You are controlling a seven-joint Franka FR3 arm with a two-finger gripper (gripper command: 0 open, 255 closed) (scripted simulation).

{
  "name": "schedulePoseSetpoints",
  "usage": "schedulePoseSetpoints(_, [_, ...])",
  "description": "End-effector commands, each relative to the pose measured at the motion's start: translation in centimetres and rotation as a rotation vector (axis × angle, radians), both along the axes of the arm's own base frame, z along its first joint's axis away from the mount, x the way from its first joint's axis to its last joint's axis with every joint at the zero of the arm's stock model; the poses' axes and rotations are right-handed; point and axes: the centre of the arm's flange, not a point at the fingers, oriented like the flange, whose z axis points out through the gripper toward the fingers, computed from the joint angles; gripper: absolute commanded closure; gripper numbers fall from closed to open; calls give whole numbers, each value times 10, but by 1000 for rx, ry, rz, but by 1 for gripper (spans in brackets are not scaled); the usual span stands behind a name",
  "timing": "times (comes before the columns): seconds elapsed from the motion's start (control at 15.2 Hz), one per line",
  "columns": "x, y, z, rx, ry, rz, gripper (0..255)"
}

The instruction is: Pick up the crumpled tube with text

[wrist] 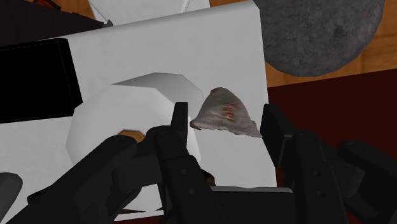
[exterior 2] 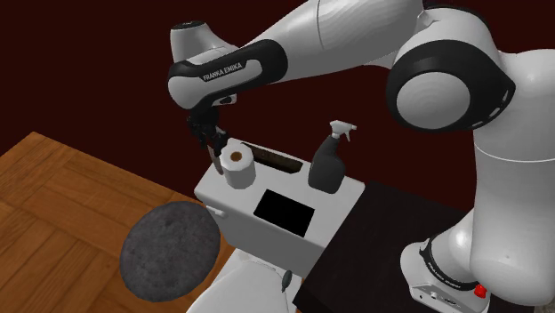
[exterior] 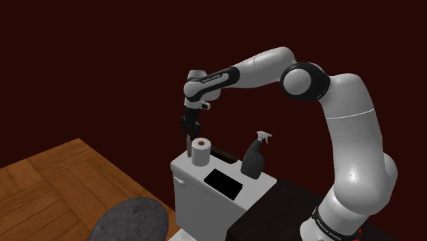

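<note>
We are watching the Franka arm's black gripper (exterior: 192, 130) hovering over the far corner of a white cistern lid (exterior: 193, 171), directly above the crumpled tube (exterior: 189, 146). The tube is standing on end on that lid, at the shoulder view's left of a white paper roll (exterior: 200, 152) and just beside it. In the wrist view we are looking down on its creased pale end, with red lettering across it, lying between the two fingers (wrist: 181, 124). The fingers are standing well apart, one on either side, and we are judging that neither is pressing on the tube. In the shoulder view the fingertips are sitting above the tube's top rather than around its body.

By our reading, the approach and the lining-up are looking done. The descent, the closing of the fingers and the lift are all waiting to be carried out, and the tube is not yet held or raised. A dark spray bottle (exterior: 254, 159) is standing well apart at the lid's other end, with a black rectangle (exterior: 224, 183) lying between it and the roll. The roll, so close by, is looking like the one thing a finger could catch on the way down.
</note>
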Motion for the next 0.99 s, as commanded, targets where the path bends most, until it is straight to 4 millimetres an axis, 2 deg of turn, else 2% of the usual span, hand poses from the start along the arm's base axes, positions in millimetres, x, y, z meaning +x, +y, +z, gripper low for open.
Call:
schedulePoseSetpoints(0.0, [0,0,0,0,1,0,255])
schedulePoseSetpoints(0.26, [0,0,0,0,1,0,255])
schedulePoseSetpoints(0.92, [0,0,52,0,1,0,255])
